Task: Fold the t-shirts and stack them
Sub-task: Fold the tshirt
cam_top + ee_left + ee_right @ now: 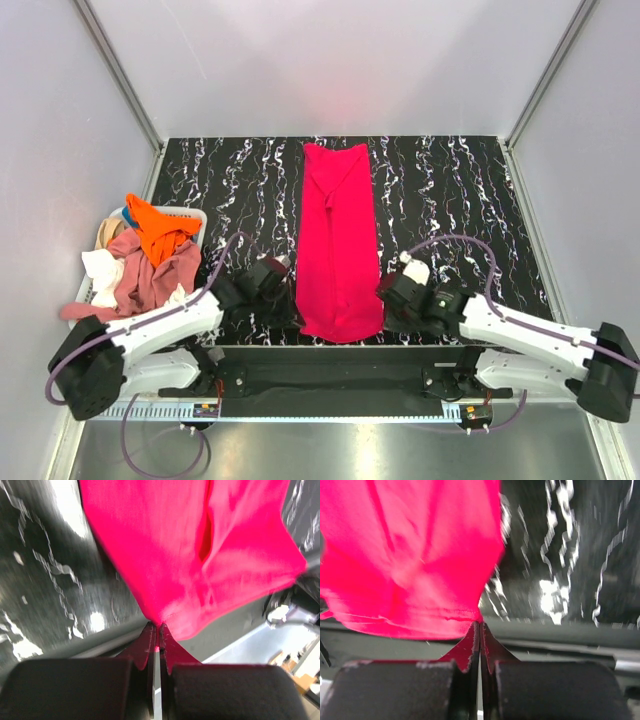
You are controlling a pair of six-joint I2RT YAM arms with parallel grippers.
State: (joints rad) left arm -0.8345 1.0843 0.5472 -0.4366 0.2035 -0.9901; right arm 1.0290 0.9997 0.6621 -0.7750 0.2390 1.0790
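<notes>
- My left claw (157,626) is pressed together, clamped on the near-left corner of the red tee (200,550); cloth bunches to a point right at the tips.
- My right claw (480,625) is pressed together too, pinching the tee's near-right hem corner.
- Both arms sit low. They reach inward from the outer near corners, forearms nearly level, with the wrists facing each other across the tee's near end.
- The red tee lies in a long narrow strip down the middle of the black marbled worktop (450,190), far end to near edge. Its near end is held up off the worktop between the two claws.
- The other tees are heaped in a white basket (190,213) at the left: orange tee (158,228) on top, dusty pink tee (150,275) below it, white tee (103,270) and beige tee (108,232) at the left side.
</notes>
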